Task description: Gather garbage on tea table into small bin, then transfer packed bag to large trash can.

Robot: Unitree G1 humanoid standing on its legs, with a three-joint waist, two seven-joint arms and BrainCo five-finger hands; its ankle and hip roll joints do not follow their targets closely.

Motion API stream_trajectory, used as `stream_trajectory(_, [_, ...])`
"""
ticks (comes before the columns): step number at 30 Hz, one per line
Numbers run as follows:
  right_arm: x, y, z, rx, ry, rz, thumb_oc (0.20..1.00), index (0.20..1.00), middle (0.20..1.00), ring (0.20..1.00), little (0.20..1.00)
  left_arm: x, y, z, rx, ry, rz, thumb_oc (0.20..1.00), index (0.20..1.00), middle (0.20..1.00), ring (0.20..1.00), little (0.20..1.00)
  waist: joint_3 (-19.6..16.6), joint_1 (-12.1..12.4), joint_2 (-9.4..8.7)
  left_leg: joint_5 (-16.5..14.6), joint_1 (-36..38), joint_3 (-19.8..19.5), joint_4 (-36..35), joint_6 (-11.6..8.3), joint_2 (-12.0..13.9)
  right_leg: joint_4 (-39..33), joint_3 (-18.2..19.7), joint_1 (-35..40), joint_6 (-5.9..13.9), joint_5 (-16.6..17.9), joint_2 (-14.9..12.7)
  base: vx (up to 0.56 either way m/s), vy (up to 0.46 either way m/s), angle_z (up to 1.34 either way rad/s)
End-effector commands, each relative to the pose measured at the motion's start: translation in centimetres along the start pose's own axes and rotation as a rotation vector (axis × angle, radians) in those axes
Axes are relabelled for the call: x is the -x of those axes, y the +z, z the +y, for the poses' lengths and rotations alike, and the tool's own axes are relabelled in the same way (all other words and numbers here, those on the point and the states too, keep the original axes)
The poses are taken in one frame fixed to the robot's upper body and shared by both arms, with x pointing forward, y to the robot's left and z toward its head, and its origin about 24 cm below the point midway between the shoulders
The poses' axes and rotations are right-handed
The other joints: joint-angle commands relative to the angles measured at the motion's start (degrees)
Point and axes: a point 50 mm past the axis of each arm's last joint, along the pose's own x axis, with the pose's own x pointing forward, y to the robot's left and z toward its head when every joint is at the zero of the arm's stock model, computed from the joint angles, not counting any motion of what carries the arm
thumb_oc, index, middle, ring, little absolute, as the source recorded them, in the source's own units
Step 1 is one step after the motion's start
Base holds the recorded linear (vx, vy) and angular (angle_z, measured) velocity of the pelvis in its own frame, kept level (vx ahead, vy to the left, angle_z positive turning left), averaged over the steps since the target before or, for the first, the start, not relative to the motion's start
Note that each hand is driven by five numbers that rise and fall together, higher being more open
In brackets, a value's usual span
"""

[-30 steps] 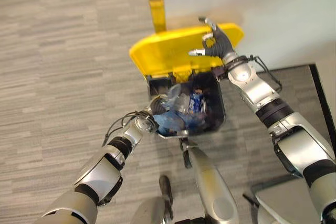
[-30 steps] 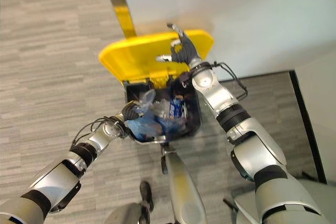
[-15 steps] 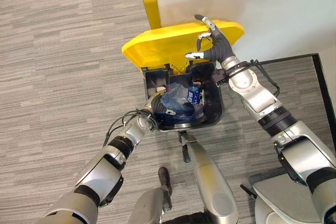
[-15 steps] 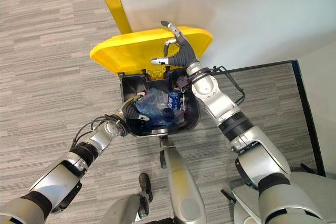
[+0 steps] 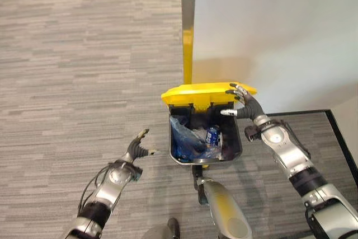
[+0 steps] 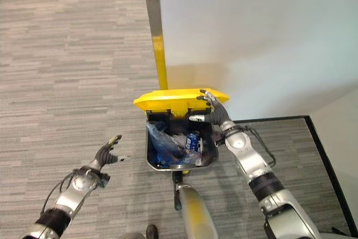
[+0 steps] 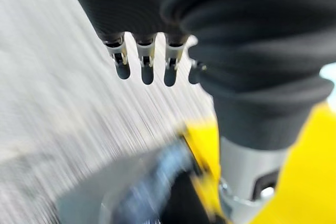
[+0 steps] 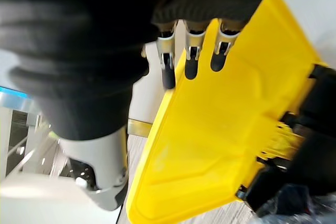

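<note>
The large trash can is dark, and its yellow lid stands tipped up against the wall. A blue translucent packed bag with a can-like item lies inside it. My right hand rests on the lid's right edge with straight fingers, holding it up; the right wrist view has the lid just past them. My left hand hovers open and empty over the carpet, a short way left of the can. The left wrist view has its straight fingers and part of the yellow lid.
A white wall rises right behind the can, with a silver and yellow corner strip running up it. A black-edged dark floor panel lies to the right. Grey striped carpet spreads to the left.
My left hand has let go of the bag and drawn back to the left; the bag now lies in the can. The camera has shifted. My right hand still holds the lid.
</note>
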Motion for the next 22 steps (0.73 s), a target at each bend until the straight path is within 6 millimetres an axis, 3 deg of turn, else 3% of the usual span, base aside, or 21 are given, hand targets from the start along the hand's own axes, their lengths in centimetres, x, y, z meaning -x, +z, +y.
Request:
stream_trajectory(1, [-0.1,0.8,0.1,0.037,0.024,-0.05,1.0,1.0,1.0,1.0,1.0,0.2,0.9,2.1,0.021,0.032,-0.055,1.0,1.0,1.0,1.0,1.0,-1.1,1.3,-2.02,-5.9,-1.7,-1.0,4.8,0.8,-2.8,-11.7,-6.6,-3.8,10.14,8.6,-10.7,-0.15,0.084,-0.22])
stream_trajectory(3, [1.1,-0.9,-0.3,0.042,0.018,0.008,1.0,1.0,1.0,1.0,1.0,1.1,-0.4,2.6,0.066,0.061,-0.019,1.0,1.0,1.0,1.0,1.0,-0.6,1.4,-1.32,-3.8,-2.3,-0.8,3.9,1.41,-2.7,-7.5,-6.7,-4.0,10.48,7.8,-10.6,-0.18,0.082,-0.19])
stream_trajectory(5, [2.3,-2.7,-0.5,0.033,0.003,0.073,1.0,1.0,1.0,1.0,1.0,1.6,-1.4,2.8,0.068,0.068,0.015,1.0,1.0,1.0,1.0,1.0,-0.6,1.8,-0.73,-1.6,-4.4,-0.6,3.3,1.99,-2.9,-1.7,-6.7,-3.1,9.18,5.0,-10.8,-0.25,0.067,-0.33])
stream_trajectory(8, [4.1,-5.3,-0.8,0.059,-0.006,0.174,1.0,1.0,1.0,1.0,1.0,2.2,-2.5,3.2,0.069,0.076,0.058,1.0,1.0,1.0,1.0,1.0,-1.9,2.8,0.95,2.0,-6.9,-0.7,-0.2,2.52,-1.7,9.6,-2.8,-1.8,7.04,-1.2,-8.9,-0.19,0.026,-0.17])
stream_trajectory(10, [5.2,-6.8,-1.1,0.063,-0.024,0.233,1.0,1.0,1.0,1.0,1.0,2.5,-3.0,3.6,0.058,0.086,0.079,1.0,1.0,1.0,1.0,1.0,-3.0,3.6,1.56,3.4,-8.0,-0.7,-2.0,2.24,-0.8,13.4,-0.7,0.4,6.4,-4.5,-7.9,-0.08,-0.048,0.01])
stream_trajectory(13, [6.5,-8.4,-1.4,0.055,-0.047,0.307,1.0,1.0,1.0,1.0,1.0,2.7,-3.2,3.7,0.066,0.085,0.087,1.0,1.0,1.0,1.0,1.0,-4.5,4.4,0.1,5.1,-10.3,-1.1,-2.8,1.07,-0.8,4.5,0.4,6.6,5.78,-6.9,-5.7,0.0,-0.145,-0.04])
stream_trajectory(16, [7.4,-9.1,-1.6,0.061,-0.051,0.343,1.0,1.0,1.0,1.0,1.0,3.1,-4.0,3.3,0.068,0.068,0.114,1.0,1.0,1.0,1.0,1.0,-6.0,4.1,-0.1,5.5,-10.9,0.0,-3.1,0.57,0.0,-0.6,1.4,8.2,5.57,-6.5,-3.9,0.05,-0.096,-0.24])
stream_trajectory(22, [8.8,-10.1,-2.8,0.086,-0.077,0.395,1.0,1.0,1.0,1.0,1.0,3.6,-4.9,2.9,0.084,0.057,0.15,1.0,1.0,1.0,1.0,1.0,-8.1,3.4,0.0,6.1,-9.7,0.3,-4.6,-0.59,1.2,-7.3,1.0,12.8,4.89,-5.5,-3.2,0.07,-0.091,-0.12])
